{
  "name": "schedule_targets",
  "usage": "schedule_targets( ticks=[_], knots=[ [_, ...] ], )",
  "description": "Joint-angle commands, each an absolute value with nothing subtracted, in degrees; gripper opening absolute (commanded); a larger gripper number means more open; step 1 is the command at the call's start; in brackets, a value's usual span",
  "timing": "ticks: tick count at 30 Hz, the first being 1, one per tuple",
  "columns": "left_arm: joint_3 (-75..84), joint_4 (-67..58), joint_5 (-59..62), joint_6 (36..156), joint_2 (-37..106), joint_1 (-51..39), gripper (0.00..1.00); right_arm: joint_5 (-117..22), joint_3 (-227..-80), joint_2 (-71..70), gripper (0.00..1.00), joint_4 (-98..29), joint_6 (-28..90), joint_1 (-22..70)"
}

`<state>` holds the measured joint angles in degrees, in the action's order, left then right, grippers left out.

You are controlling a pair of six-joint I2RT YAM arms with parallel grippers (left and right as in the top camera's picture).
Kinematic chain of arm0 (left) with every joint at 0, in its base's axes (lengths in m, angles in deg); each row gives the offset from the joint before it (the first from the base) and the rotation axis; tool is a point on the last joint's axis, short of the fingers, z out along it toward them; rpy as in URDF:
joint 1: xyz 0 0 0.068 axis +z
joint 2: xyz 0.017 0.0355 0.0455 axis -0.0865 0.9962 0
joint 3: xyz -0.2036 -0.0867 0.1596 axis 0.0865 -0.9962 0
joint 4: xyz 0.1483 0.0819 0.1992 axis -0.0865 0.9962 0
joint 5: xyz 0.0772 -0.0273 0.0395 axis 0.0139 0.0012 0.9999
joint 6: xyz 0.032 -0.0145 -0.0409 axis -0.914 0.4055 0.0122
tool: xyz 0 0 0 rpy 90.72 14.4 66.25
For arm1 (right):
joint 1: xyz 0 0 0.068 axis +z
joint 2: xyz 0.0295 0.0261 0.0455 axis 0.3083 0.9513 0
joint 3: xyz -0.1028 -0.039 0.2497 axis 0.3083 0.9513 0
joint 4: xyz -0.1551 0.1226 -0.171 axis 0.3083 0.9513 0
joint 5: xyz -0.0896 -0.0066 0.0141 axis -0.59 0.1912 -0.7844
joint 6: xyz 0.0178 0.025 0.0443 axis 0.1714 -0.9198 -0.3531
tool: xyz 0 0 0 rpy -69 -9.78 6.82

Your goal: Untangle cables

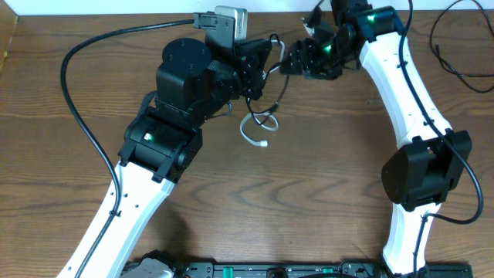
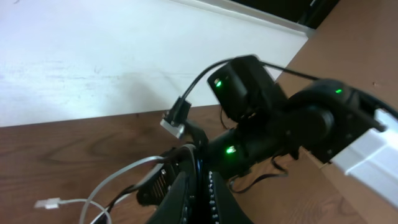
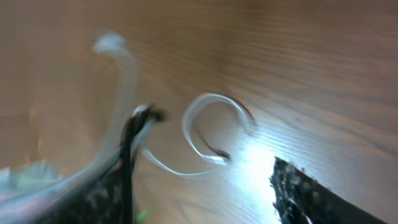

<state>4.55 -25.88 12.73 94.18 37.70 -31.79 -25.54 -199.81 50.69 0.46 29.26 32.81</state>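
Observation:
The white cable (image 1: 258, 123) hangs looped from my left gripper above the wooden table, its plug (image 1: 265, 143) toward the front. The thin black cable (image 1: 275, 91) runs up from that loop toward both grippers. My left gripper (image 1: 261, 63) is above the loop with its jaws shut, a cord pinched between them. In the left wrist view the left gripper (image 2: 200, 193) shows the white cable (image 2: 93, 190) to its left. My right gripper (image 1: 289, 62) faces it closely. In the right wrist view my right gripper (image 3: 199, 208) is open, the black cable (image 3: 127, 155) along its left finger, the white cable (image 3: 208, 127) beyond.
The left arm's thick black wire (image 1: 77, 93) arcs over the table's left side. More black wires (image 1: 455, 54) lie at the far right. The table's back edge (image 1: 116, 8) is close behind the grippers, with a white wall (image 2: 93, 56) beyond it.

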Motion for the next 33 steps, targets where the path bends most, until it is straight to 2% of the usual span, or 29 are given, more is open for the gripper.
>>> schedule_targets(
  ticks=[1, 4, 12, 17, 19, 20, 22, 23, 26, 33],
  knots=[
    [4.68, -27.04, 13.47, 94.34, 36.94, -30.66, 0.08, -39.22, -197.19, 50.95, 0.57, 0.22, 20.32, 32.87],
    [4.72, -27.8, 13.58, 94.34, 35.23, -28.56, 0.07, -46.11, -195.0, 50.95, 0.39, 0.76, 20.19, 32.24],
    [4.72, -27.52, 15.7, 94.32, 28.98, -19.77, 0.07, -60.34, -189.75, 50.95, 0.35, 2.8, 20.19, 28.33],
    [4.72, -25.75, 15.44, 94.36, 26.19, -15.12, 0.08, -59.11, -186.96, 50.95, 0.19, 2.49, 20.23, 24.42],
    [4.7, -25.11, 14.43, 94.36, 26.03, -15.12, 0.08, -55.77, -186.87, 50.95, 0.17, 2.21, 22.37, 23.15],
    [4.7, -24.96, 13.12, 94.36, 26.05, -15.12, 0.08, -52.75, -186.87, 50.95, 0.2, 1.57, 24.99, 22.71],
    [4.7, -24.9, 9.97, 94.36, 26.58, -15.12, 0.08, -41.8, -187.07, 50.86, 0.49, 0.39, 35.57, 22.21],
    [4.7, -24.9, 8.57, 94.38, 26.93, -15.12, 0.08, -36.64, -187.28, 50.77, 0.57, 0.44, 39.88, 22.14],
    [4.7, -24.92, 3.85, 96.46, 28.02, -15.12, 0.07, -25.63, -187.85, 50.01, 0.63, 1.35, 48.18, 22.36],
    [4.7, -24.96, -6.6, 100.79, 30.32, -15.12, 0.07, -9.56, -187.98, 41.07, 0.71, -0.9, 61.06, 24.13]
  ],
)
